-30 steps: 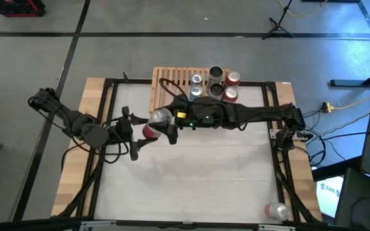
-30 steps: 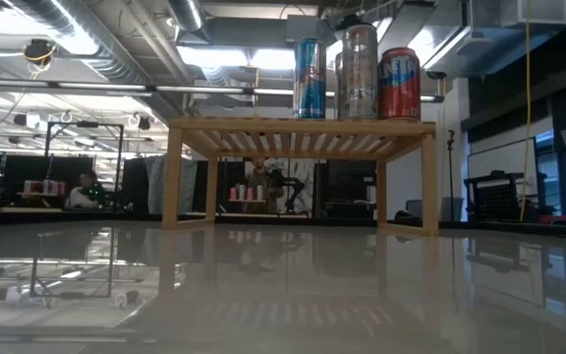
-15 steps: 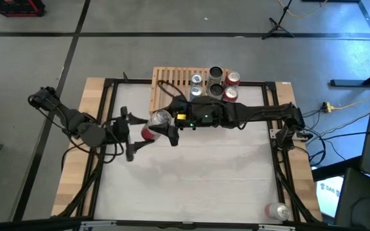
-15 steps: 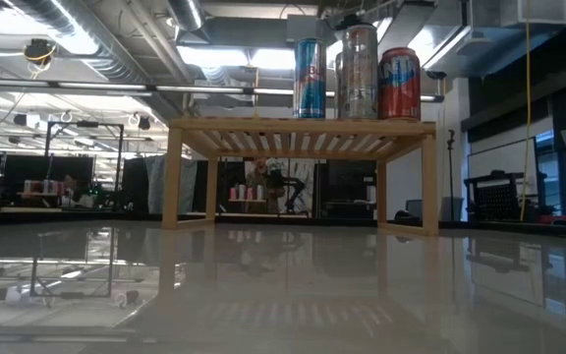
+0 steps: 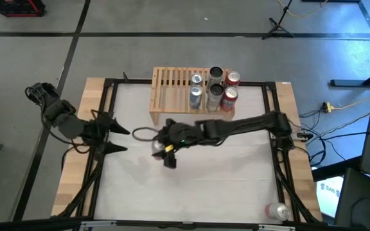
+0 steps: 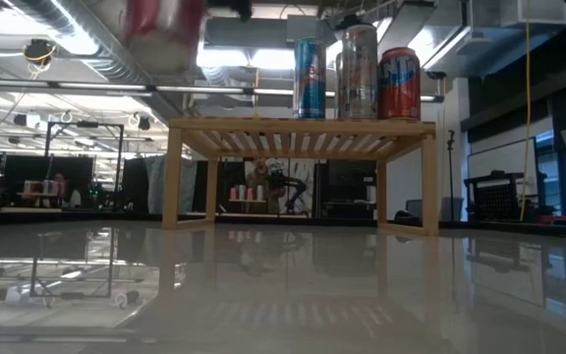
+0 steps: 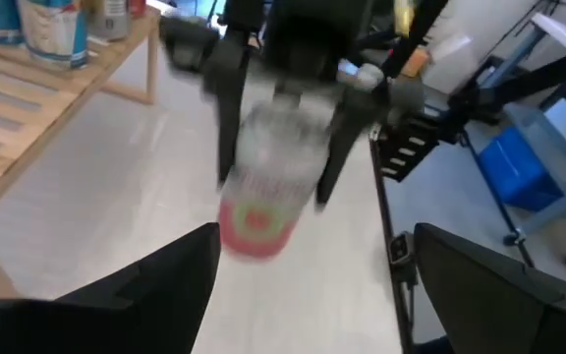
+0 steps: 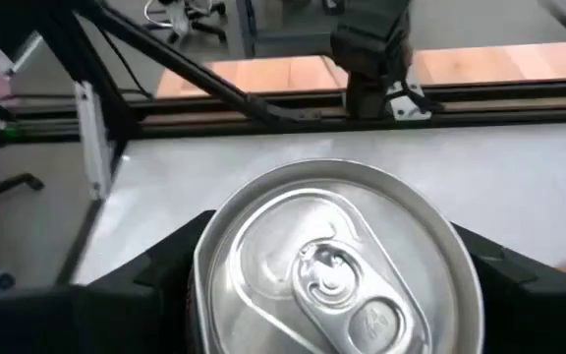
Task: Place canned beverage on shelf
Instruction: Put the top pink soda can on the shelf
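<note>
The shelf [image 5: 191, 90] is a low light-wood rack with a top of parallel slats and solid side legs, standing at the worktop's [image 5: 223, 179] far edge, a little left of its middle. Six cans [image 5: 215, 88] stand upright in a cluster on its right end; from table height one is blue and white, one silver, one red. Their lettering is too small to read.

The right gripper [image 5: 162, 149] hangs over the middle of the worktop, just in front of the shelf, its fingers [image 8: 145, 275] clamped on either side of the canned beverage [image 8: 334, 267]. The can has a silver top with an unopened pull tab, a pale body and a red band near its base; its print is blurred and unreadable.

The left gripper [image 5: 115, 138] sits near the worktop's left edge, its fingers [image 7: 116, 295] spread wide and holding nothing, well apart from the can.

Another can [image 5: 278, 211] lies on its side near the front right corner.
</note>
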Controlling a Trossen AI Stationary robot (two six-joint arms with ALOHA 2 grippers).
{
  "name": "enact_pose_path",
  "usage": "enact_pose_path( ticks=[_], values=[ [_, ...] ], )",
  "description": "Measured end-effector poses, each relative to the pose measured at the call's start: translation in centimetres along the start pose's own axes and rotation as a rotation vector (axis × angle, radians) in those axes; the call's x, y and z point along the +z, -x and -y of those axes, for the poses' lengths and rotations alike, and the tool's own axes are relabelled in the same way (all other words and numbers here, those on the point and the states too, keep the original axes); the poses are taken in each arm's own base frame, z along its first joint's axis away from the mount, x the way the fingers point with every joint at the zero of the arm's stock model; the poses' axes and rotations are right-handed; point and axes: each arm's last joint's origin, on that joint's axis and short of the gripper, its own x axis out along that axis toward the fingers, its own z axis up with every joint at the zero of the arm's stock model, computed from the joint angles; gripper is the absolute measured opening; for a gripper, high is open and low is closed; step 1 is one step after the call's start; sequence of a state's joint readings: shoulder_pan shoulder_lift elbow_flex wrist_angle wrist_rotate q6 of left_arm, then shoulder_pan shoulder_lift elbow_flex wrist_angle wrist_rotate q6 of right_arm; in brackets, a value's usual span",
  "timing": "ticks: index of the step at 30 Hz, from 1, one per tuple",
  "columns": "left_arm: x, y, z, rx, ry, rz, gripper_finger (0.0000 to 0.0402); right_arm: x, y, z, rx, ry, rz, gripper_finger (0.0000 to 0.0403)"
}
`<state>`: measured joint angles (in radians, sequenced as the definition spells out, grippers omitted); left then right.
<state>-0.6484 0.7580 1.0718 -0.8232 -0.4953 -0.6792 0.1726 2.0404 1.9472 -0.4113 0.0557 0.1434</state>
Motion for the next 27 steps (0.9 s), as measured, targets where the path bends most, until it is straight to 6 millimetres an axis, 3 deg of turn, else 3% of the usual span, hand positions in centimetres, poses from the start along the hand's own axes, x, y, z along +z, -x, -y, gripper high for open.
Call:
enact_pose_path(
  ticks=[9,27],
  values=[
    [0.0,0.0,0.0,0.008,-0.015,0.008,0.0331,-3.9,-6.7,0.3,0.015,0.073,-0.017,0.0279],
    [0.0,0.0,0.0,0.012,-0.020,0.001,0.0331,-9.2,-12.8,0.7,0.016,0.072,-0.042,0.0279]
  ],
)
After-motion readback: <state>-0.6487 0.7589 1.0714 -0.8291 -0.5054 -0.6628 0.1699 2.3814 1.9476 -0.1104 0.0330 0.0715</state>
